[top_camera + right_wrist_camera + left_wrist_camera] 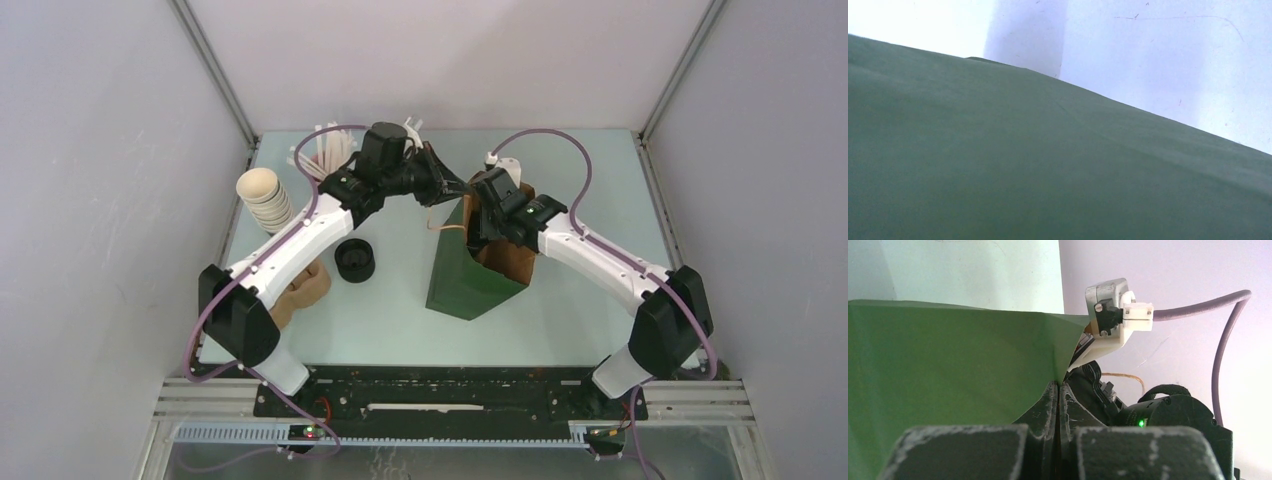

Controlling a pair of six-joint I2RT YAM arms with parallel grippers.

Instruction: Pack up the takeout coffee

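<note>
From above, the green bag [462,280] stands mid-desk with its mouth open. The left hand [447,187] pinches its far rim. The right hand [487,235] dips into the mouth, its grip hidden. The coffee cup shows nowhere and is perhaps inside the bag.

Left wrist view: fingers [1047,405] are shut tight on the bag's edge.

Right wrist view: mostly green bag wall shows, so I cannot tell how wide that hand stands.

Hold the rim taut; set the cup upright before release.

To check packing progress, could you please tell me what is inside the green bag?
Inside the green bag, only its brown inner wall shows; the right end effector at the mouth covers the rest.
</note>
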